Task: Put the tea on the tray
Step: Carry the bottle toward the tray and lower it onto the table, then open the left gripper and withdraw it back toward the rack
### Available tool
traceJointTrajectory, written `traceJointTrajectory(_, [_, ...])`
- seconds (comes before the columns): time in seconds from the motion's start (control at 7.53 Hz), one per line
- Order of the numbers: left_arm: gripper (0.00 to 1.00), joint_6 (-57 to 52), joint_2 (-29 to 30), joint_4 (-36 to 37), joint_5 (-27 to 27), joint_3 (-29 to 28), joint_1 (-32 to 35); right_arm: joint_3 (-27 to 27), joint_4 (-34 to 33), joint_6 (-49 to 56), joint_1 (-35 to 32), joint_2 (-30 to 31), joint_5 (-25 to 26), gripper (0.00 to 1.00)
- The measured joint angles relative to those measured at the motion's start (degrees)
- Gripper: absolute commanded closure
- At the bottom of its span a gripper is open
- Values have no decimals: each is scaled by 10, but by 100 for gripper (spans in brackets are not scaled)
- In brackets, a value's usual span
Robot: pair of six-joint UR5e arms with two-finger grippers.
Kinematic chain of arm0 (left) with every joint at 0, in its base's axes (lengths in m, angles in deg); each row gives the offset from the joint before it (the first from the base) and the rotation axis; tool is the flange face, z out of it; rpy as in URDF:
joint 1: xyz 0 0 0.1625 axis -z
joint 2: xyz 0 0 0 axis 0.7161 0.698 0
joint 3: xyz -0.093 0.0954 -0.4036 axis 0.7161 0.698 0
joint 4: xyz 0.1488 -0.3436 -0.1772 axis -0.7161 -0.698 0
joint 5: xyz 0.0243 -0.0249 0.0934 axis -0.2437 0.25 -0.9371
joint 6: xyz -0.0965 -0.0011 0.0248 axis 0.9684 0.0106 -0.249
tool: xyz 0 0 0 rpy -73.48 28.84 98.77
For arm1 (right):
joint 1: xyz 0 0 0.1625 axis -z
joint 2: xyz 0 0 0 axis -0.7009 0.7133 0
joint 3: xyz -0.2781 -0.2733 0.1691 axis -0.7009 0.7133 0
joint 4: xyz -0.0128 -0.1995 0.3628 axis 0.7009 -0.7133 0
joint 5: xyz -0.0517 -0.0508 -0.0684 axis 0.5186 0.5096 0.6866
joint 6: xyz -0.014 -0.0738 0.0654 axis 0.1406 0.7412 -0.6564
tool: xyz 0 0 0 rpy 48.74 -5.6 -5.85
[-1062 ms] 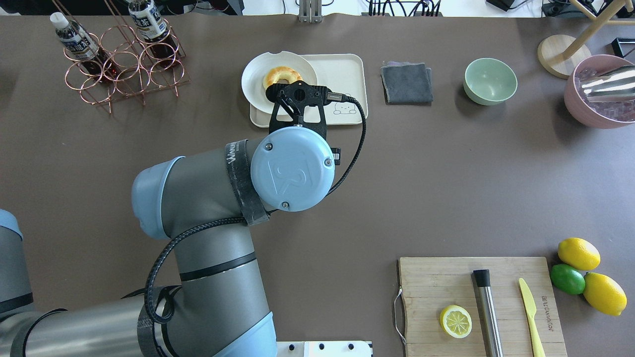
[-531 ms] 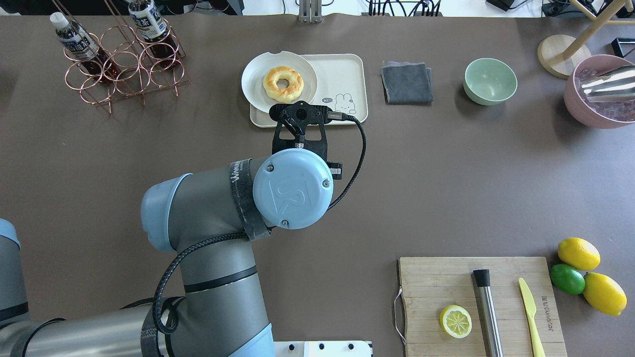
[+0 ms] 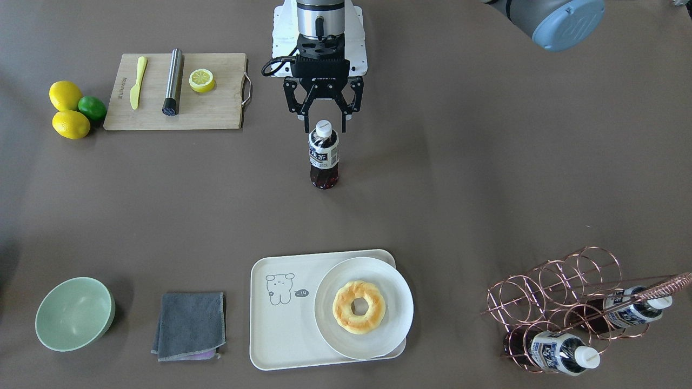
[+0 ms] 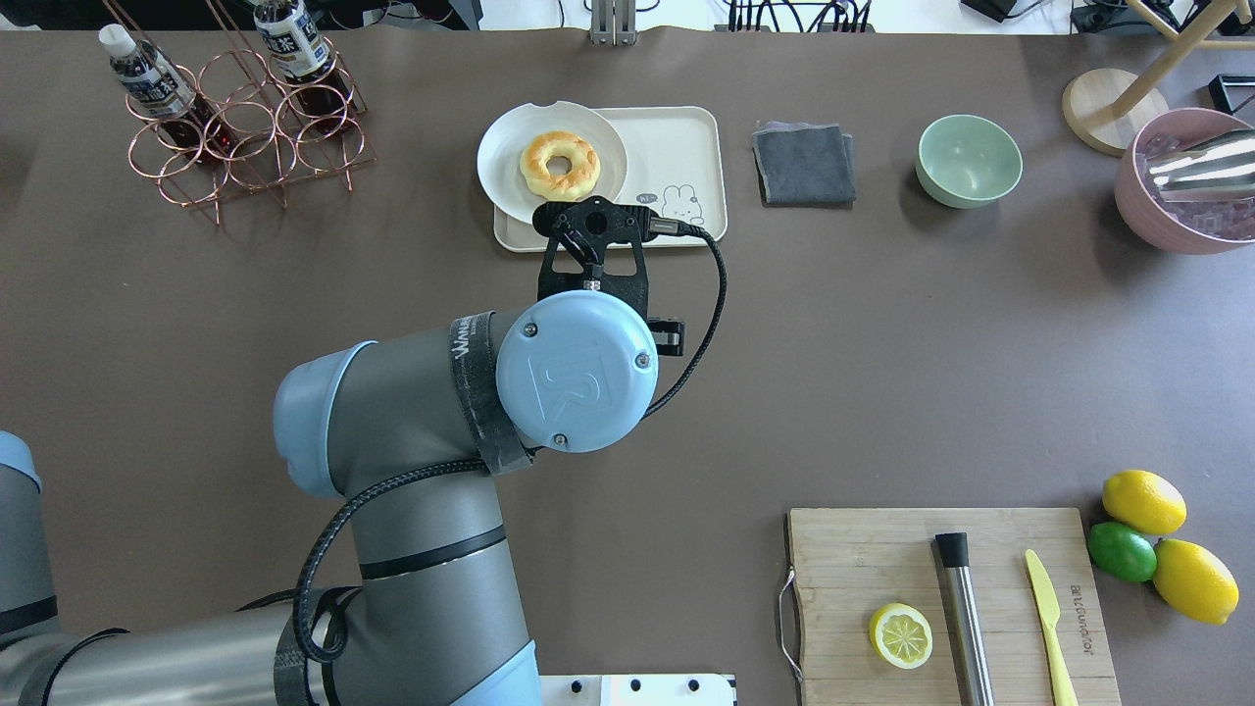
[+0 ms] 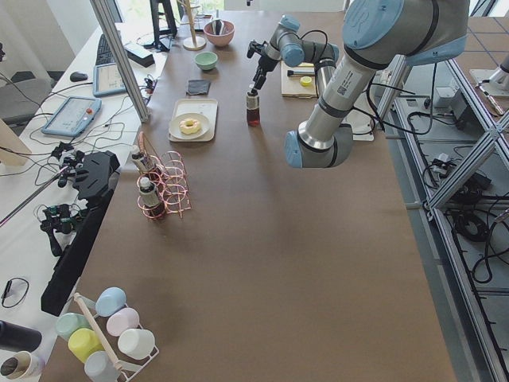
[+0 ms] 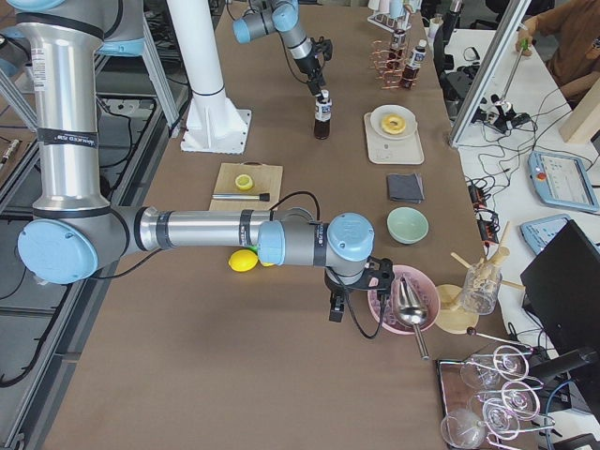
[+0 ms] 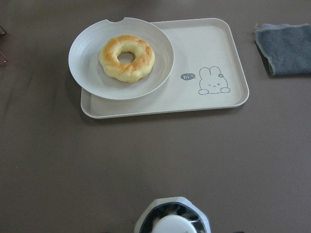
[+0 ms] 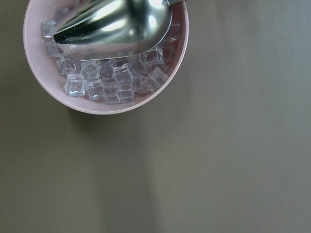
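A tea bottle (image 3: pixel 323 154) with a white cap stands upright on the brown table, between the robot's base and the cream tray (image 3: pixel 281 324). My left gripper (image 3: pixel 324 128) is open over it, one finger on each side of the cap with gaps showing. The cap shows at the bottom of the left wrist view (image 7: pixel 172 224), with the tray (image 7: pixel 204 53) ahead of it. In the overhead view my wrist hides the bottle. My right gripper (image 6: pixel 349 305) hangs beside the pink ice bowl (image 8: pixel 107 58); I cannot tell whether it is open or shut.
A white plate with a doughnut (image 3: pixel 362 308) covers one side of the tray. Two more tea bottles lie in the copper rack (image 3: pixel 557 302). Also on the table are a grey cloth (image 3: pixel 189 324), a green bowl (image 3: pixel 73 313), and a cutting board (image 3: pixel 178 92) with lemons beside it.
My left wrist drew back from over the tray and plate toward the robot's side, then held almost still. Nothing else on the table moved.
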Motion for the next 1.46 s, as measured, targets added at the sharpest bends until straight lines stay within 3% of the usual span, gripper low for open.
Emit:
traceJointTrajectory(0.27, [3,-8,1,1,17,15,26,-10,0,-3,0,-2,-1,0])
traceJointTrajectory(0.66, [3,-113,-32,3,127,37,148,-50,0,-17,0,-10,-14,0])
traceJointTrajectory(0.93, [3,-176,-95,2,196,47,247,-65,-2,-48,19,-45,-46,0])
traceJointTrajectory(1.46, [3,-335,-251,-72,257,51,449,-129,-1,-252,140,-128,-51,0])
